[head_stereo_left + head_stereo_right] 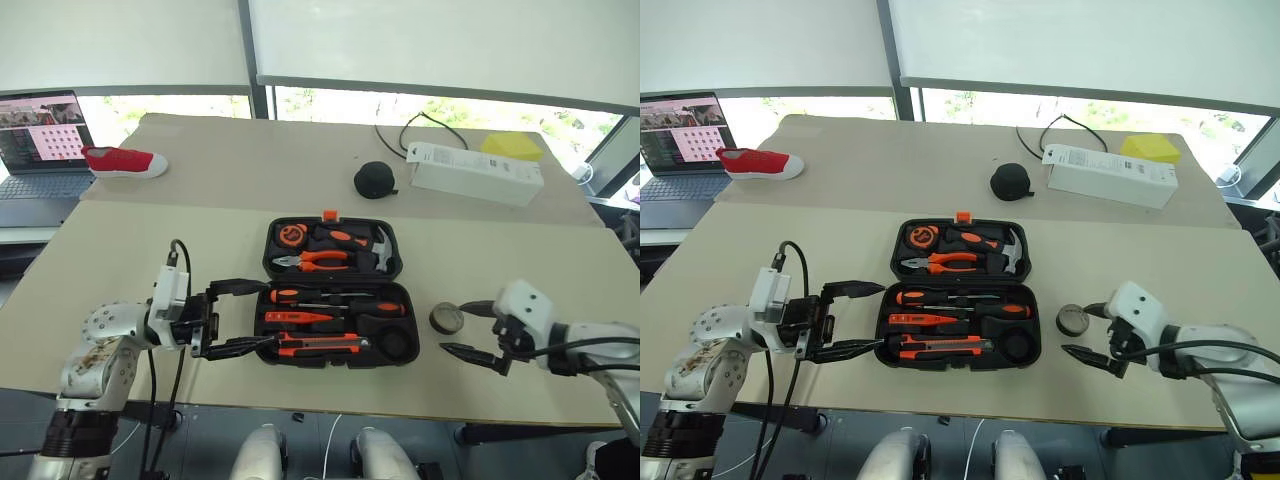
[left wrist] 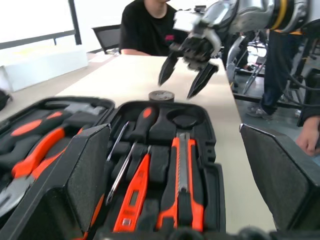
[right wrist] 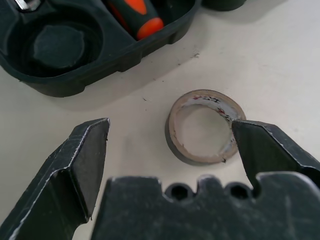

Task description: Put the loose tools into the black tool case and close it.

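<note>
silver-white arms, black cables, black two-fingered left claw (image 1: 238,318), right claw (image 1: 470,329).

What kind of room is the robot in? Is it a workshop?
Probably an office or lab, not a workshop. There's a laptop by big windows, an office chair beside a seated person, and plain tables holding a tool case.
</note>
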Controlling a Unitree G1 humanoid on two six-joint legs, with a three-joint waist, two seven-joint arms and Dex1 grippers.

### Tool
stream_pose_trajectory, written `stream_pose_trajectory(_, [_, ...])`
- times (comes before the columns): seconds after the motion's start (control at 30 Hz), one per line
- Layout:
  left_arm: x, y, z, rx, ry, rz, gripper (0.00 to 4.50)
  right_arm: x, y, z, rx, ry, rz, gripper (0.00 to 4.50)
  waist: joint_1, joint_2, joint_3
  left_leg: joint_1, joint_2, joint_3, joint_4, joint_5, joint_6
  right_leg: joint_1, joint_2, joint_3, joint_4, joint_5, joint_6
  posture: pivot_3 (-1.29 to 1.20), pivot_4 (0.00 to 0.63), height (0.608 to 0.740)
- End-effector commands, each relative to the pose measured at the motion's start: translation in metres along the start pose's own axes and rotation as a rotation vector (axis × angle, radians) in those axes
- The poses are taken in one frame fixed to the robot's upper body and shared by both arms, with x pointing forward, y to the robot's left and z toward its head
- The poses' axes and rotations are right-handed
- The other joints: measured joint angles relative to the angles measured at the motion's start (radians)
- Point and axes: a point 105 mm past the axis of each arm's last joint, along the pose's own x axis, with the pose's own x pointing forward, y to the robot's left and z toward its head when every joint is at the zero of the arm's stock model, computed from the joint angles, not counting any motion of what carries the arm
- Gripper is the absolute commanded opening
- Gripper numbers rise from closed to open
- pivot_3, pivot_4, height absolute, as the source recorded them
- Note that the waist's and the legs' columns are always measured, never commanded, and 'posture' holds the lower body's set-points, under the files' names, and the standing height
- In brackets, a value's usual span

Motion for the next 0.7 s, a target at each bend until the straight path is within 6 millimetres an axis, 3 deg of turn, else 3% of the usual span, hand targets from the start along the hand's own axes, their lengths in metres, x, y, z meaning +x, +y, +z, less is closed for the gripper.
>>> stream_pose_trajectory(0.03, [0.004, -0.002, 0.007, 0.028, -0.008, -0.016, 4.47, 0.007, -0.006, -0.002, -0.026, 0.061, 0.004, 4.25, -0.003, 0.0, 0.0, 0.0, 0.0, 0.0, 0.0, 0.0, 0.0, 0.0, 0.0, 0.0, 0.0, 0.0, 0.0, 0.0, 0.15, 0.74])
stream_pose_trajectory(0.13, [0.003, -0.003, 0.007, 0.025, -0.005, -0.017, 4.5, 0.013, -0.012, -0.006, -0.036, 0.106, 0.0, 3.51, -0.006, 0.0, 0.0, 0.0, 0.0, 0.0, 0.0, 0.0, 0.0, 0.0, 0.0, 0.0, 0.0, 0.0, 0.0, 0.0, 0.15, 0.74])
stream_pose_trajectory(0.47, [-0.001, -0.006, 0.004, 0.02, 0.012, -0.025, 4.5, 0.01, -0.019, 0.007, -0.096, 0.101, 0.049, 0.13, -0.007, 0.0, 0.0, 0.0, 0.0, 0.0, 0.0, 0.0, 0.0, 0.0, 0.0, 0.0, 0.0, 0.0, 0.0, 0.0, 0.15, 0.74])
stream_pose_trajectory(0.6, [-0.004, -0.008, 0.003, 0.015, 0.016, -0.021, 4.5, 0.001, -0.006, 0.041, -0.096, -0.029, 0.146, 0.02, -0.007, 0.0, 0.001, 0.0, 0.0, 0.0, 0.0, 0.0, 0.0, 0.0, 0.0, 0.0, 0.0, 0.0, 0.0, 0.0, 0.15, 0.74])
stream_pose_trajectory(0.7, [-0.006, -0.011, 0.0, 0.009, 0.025, -0.023, 4.5, -0.002, 0.024, 0.075, -0.123, -0.151, 0.308, 0.02, -0.01, 0.0, 0.001, 0.0, 0.001, -0.001, 0.0, 0.0, 0.0, 0.0, 0.0, 0.0, 0.0, 0.0, 0.0, 0.0, 0.15, 0.74])
